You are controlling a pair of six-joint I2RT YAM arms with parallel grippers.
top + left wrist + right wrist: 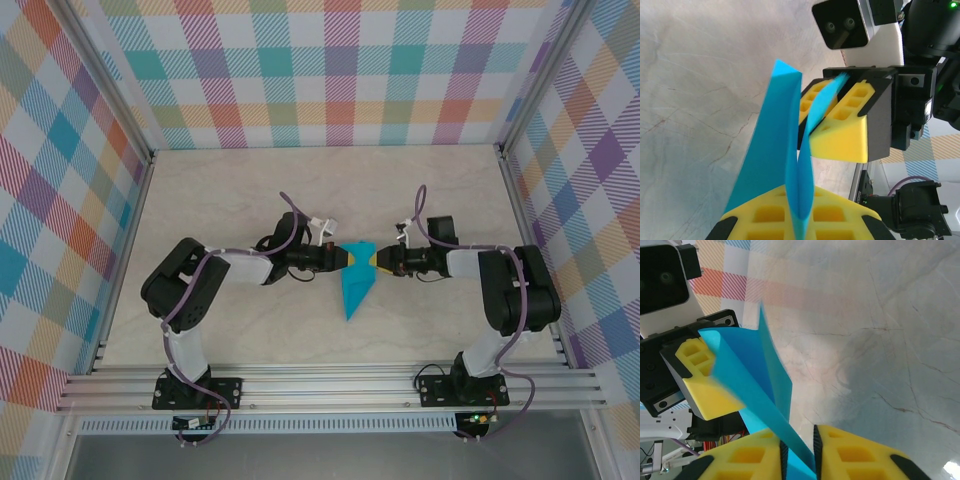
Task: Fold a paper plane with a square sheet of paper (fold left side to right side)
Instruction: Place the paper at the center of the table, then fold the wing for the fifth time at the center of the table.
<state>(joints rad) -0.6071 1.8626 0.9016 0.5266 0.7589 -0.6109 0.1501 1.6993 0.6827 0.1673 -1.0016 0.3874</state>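
Narrow, pointed paper plane [356,285] was held over mid-counter [250,190] between both arms. Left hand [338,258] was clamped on one flap, right hand [375,260] still closing on other. Folding was judged nearly complete; final wing shaping and set-down were judged outstanding.

Pale marbled worktop [300,190] lies open toward checked walls [300,70]; left hand, pinching the turquoise paper plane [353,295], and right hand, still closing on it, bar the centre.
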